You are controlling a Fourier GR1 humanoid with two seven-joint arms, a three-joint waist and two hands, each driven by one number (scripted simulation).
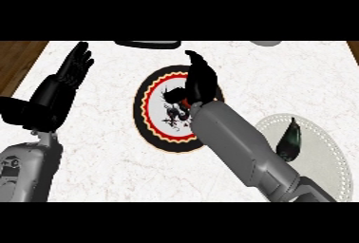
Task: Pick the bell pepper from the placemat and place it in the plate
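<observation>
White marble counter (105, 156), wooden floor (17, 59)

My right hand (200, 80) reaches far forward at centre, fingers curled downward; my left hand (73, 66) rests open at the left, fingers up.

Kitchen: marble counter (105, 156), plate (329, 156).

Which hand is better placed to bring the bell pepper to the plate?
The right hand: it is over the plate with something red beneath it, likely the bell pepper. The left hand rests open at the counter's left.
</observation>
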